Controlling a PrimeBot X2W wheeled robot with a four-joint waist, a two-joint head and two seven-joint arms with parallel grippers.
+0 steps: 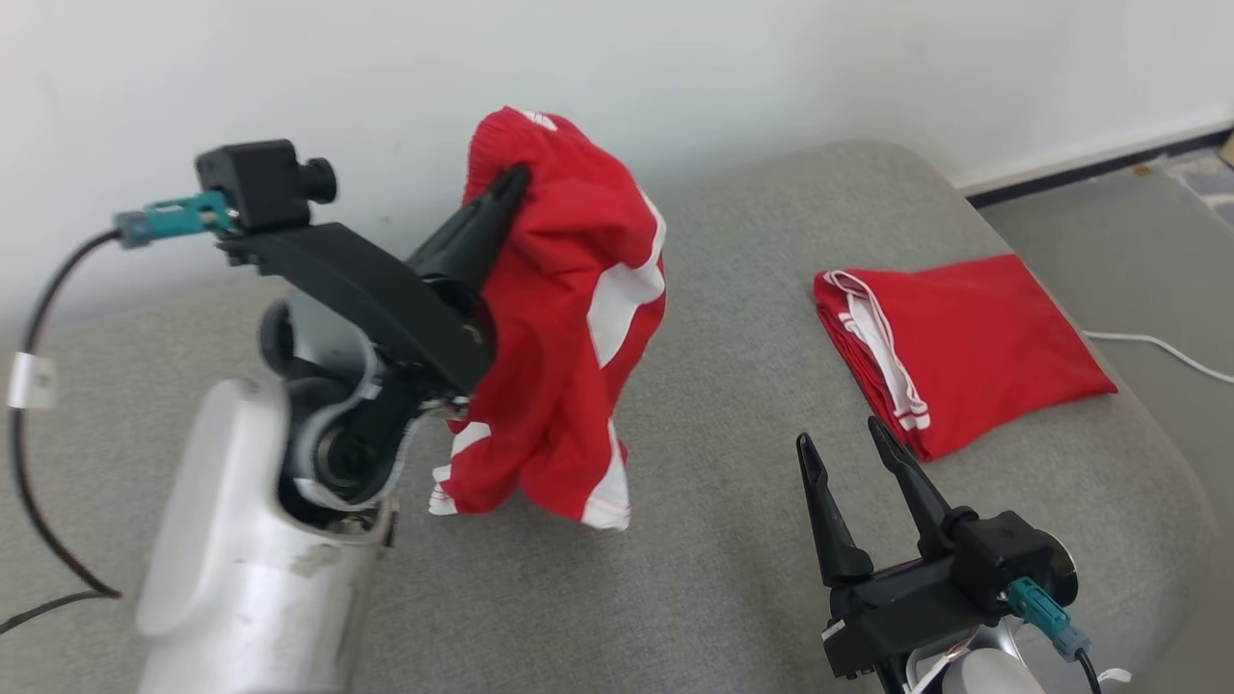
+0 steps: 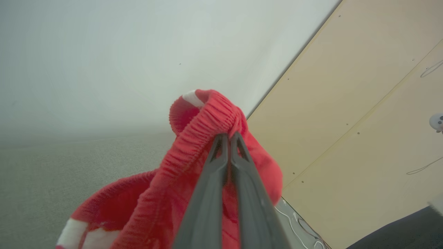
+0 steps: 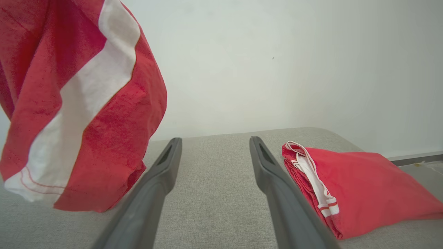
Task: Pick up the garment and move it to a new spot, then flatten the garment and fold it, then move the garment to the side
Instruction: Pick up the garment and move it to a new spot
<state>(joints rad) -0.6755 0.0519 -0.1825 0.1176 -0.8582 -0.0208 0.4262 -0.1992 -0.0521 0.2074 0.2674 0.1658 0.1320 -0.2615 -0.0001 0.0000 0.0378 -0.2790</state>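
The left gripper (image 1: 514, 183) is clamped tight on the elastic waistband of the red shorts (image 1: 569, 318), which dangle with their hem down near the grey cushion (image 1: 713, 578). The right gripper (image 1: 841, 436) waits low, fingers spread and holding nothing, beside a folded red garment (image 1: 964, 337)

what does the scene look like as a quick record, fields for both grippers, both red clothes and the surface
left gripper: shut on the elastic waistband of the red shorts, raised
red shorts: white side stripes, hanging bunched from the left gripper; cannot tell if the hem touches the cushion
right gripper: open, holding nothing, low over the cushion
folded red garment: white trim, lying flat to the robot's right, untouched
cushion: grey fabric, beneath both clothes
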